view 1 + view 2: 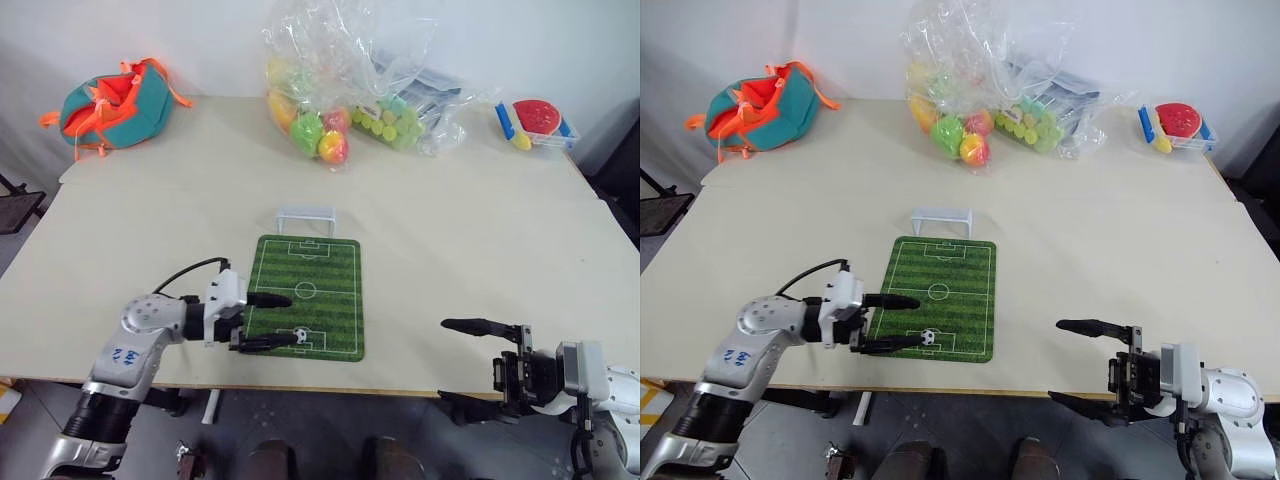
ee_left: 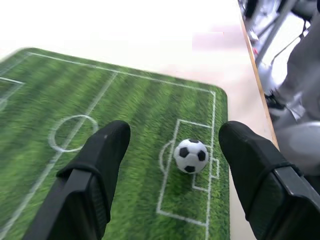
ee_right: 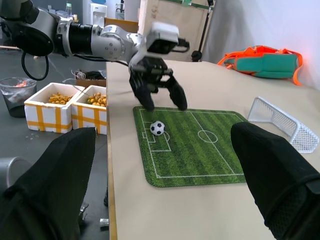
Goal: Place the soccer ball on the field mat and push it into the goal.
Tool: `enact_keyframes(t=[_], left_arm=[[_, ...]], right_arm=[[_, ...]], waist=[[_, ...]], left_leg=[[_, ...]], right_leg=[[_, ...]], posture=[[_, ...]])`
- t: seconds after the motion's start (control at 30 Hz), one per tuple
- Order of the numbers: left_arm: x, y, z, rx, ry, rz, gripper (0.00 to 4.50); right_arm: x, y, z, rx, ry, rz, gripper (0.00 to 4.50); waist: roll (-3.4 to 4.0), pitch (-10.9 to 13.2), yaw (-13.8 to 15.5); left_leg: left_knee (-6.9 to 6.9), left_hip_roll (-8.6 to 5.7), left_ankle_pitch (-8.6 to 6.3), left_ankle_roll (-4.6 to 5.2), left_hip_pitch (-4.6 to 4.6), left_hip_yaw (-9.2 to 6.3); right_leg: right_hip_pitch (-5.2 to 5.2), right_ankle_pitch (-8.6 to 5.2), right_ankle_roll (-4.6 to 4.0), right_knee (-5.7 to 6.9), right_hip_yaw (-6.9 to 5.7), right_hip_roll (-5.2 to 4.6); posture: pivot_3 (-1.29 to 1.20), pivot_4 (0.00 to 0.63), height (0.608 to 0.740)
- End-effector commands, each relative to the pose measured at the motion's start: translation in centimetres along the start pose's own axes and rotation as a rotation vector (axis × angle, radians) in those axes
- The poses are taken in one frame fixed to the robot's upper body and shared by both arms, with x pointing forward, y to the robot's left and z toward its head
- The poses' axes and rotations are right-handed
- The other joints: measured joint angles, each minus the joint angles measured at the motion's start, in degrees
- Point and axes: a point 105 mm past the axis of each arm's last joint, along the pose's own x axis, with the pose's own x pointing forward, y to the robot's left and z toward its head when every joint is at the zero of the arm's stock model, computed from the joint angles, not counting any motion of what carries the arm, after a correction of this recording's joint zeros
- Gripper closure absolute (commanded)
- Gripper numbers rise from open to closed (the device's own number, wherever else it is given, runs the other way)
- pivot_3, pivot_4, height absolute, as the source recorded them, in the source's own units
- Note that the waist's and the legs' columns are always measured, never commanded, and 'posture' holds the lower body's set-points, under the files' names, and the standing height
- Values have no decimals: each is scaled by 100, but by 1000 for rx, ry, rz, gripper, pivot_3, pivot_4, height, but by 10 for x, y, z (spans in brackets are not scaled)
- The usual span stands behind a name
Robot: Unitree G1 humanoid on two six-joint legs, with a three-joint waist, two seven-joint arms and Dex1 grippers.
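Right gripper [image 1: 1072,362] hangs at the table's near edge, fingers apart and empty; left gripper [image 1: 268,321] stands open beside the soccer ball [image 1: 300,336], which rests free on the field mat [image 1: 325,270] near end; goal [image 1: 306,217] beyond the far end.
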Motion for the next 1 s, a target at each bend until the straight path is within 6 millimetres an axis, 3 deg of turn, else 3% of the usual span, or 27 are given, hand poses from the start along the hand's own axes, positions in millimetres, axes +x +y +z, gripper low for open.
enact_keyframes(t=[0.03, 0.13, 0.23, 0.33, 0.53, 0.8, 1.0], left_arm=[[-32, -12, 10, 29, -15, -27, 1115], [-62, -24, 1, -14, 19, -18, 1115], [-72, -35, -12, -50, 48, -17, 1671], [-74, -45, -26, -81, 54, -15, 2548], [-49, -61, -32, -90, -1, -43, 4406], [4, -50, -26, -60, -64, -64, 4478], [26, -30, -31, -59, -25, -31, 4478]], right_arm=[[-5, 2, 0, 7, -6, -5, 0], [-7, 0, 0, -9, 1, -16, 0], [-9, -2, 2, -31, 3, -26, 0], [-8, -4, 5, -43, 1, -25, 0], [-5, -7, 11, -69, -23, -21, 0], [-2, -8, 8, -52, -17, -20, 0], [4, -9, 11, -53, -19, -26, 0]], waist=[[3, 2, -9], [9, 6, -47], [29, 17, 3], [34, 19, 18], [35, 19, 8], [36, 18, 11], [37, 18, 3]], left_leg=[[0, 1, -1, 0, 0, 1], [-3, 6, -5, -2, 2, 3], [3, 5, -9, 4, 3, 3], [6, 3, -16, 10, 3, 3], [6, 4, -20, 11, 3, 5], [11, 1, -20, 11, 5, 5], [10, 2, -21, 11, 7, 9]], right_leg=[[0, 0, 0, 0, 0, 0], [-2, 0, -1, -2, 2, 4], [3, 0, -1, -5, 3, 2], [5, 0, 0, -6, 3, -1], [5, 0, 0, -9, 3, 0], [11, 1, 1, -8, 2, 0], [12, 1, 2, -9, 2, 3]], posture=[[0, 150, 740], [0, 150, 740], [0, 150, 740], [0, 150, 740], [0, 150, 740], [0, 150, 740], [0, 150, 740]])
